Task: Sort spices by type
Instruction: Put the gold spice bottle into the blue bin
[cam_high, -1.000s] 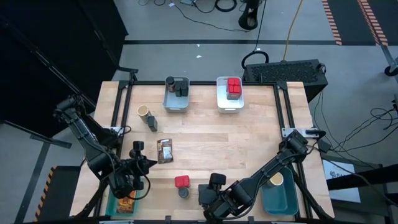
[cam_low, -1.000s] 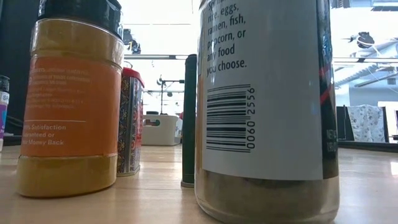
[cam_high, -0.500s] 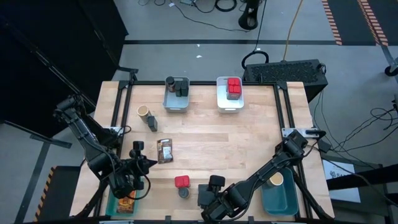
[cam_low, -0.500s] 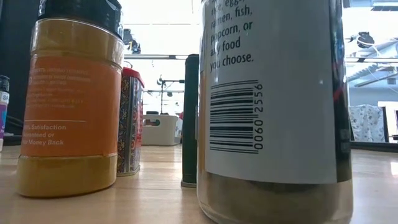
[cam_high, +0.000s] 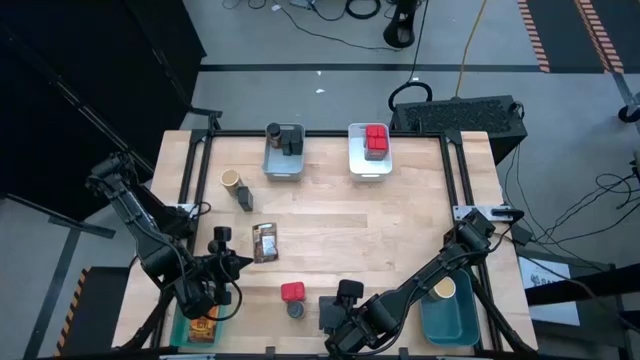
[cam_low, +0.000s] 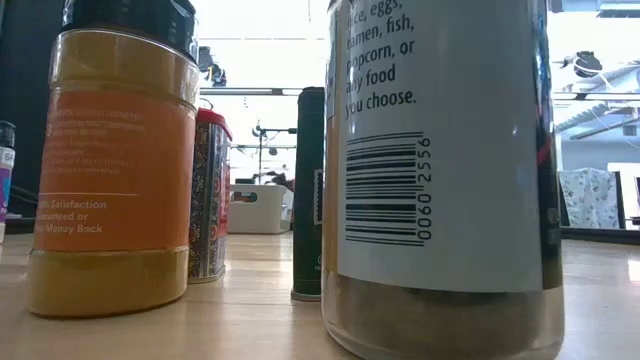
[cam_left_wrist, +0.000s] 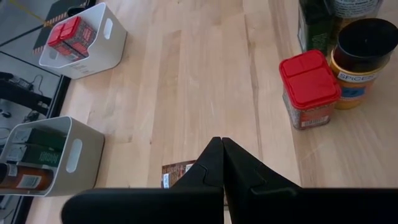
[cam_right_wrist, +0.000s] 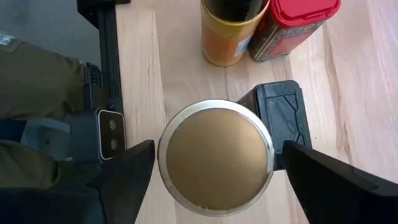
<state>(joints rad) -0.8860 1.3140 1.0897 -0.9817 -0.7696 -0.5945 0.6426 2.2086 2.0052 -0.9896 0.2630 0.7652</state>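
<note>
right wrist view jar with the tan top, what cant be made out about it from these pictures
- Tan-topped jar: right wrist view shows only its lid, so label and contents are hidden.
- High view: the right gripper and arm cover it.
- Low view: the big barcode jar is cut off at the top; whether it is the same jar cannot be told.
- Whether the open fingers touch it: unclear.

1. The middle and right half of the pale wooden bench (cam_high: 400, 215) lie bare, giving wide passage.
2. At the near edge, a red-lidded boxy tin (cam_high: 292, 292) and a dark-capped orange jar (cam_high: 296, 309) stand touching, just beside the right gripper (cam_high: 330, 312), whose fingers flank a round tan-topped jar (cam_right_wrist: 216, 154).
3. A flat brown printed packet (cam_high: 265, 242) lies near the left gripper (cam_high: 243, 263).
4. Far edge: a grey plastic bin (cam_high: 283, 152) and a white plastic bin (cam_high: 370, 152), well apart.
</note>
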